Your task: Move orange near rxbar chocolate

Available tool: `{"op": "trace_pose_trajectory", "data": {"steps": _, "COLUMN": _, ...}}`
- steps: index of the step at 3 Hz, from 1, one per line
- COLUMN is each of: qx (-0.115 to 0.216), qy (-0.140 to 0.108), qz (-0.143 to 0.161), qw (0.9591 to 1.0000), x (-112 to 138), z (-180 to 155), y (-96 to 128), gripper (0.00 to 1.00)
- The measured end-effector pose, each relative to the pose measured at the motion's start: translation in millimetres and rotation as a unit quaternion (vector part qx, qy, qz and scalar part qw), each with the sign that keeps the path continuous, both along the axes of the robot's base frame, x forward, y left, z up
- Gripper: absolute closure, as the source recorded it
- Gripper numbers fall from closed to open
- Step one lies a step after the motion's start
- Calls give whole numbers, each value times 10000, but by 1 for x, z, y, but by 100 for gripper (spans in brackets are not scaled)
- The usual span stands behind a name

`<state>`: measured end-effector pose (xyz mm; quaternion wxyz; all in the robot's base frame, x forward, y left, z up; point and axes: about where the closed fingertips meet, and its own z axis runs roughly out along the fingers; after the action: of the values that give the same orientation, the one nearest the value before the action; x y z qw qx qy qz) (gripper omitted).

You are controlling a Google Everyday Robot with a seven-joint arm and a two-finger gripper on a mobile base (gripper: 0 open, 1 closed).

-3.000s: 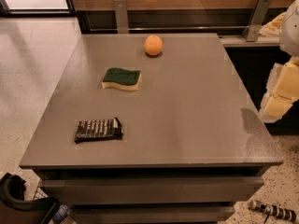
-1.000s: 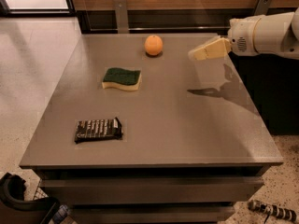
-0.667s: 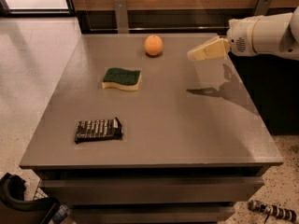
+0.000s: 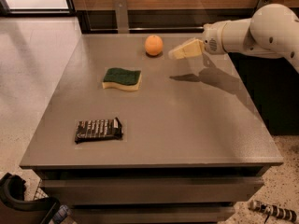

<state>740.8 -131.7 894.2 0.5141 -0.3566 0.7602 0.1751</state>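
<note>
The smooth white rounded arm [image 4: 264, 29] ends in a pale cream wedge-shaped tool [image 4: 179, 52] above the table [image 4: 187, 129].

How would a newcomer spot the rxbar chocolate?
On the grey table, look to the front left corner, far from the gripper hovering at the back beside the orange. The rxbar chocolate lies flat there: black wrapper, white lettering, unlike the green-and-yellow sponge.

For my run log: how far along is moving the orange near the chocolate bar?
Done: nothing yet; the orange sits at the far edge of the table, the rxbar chocolate near the front left, the sponge between them. In hand: the end effector hovers close beside the orange, not holding it. Left: grasp the orange, carry it, set it beside the bar.
</note>
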Motion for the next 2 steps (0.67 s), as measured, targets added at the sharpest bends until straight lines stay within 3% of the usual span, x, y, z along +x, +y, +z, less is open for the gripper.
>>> {"op": "trace_pose_trajectory", "data": {"steps": 2, "qx": 443, "qy": -32, "qz": 302, "qw": 9986, "x": 68, "z": -28, "y": 57, "gripper": 0}}
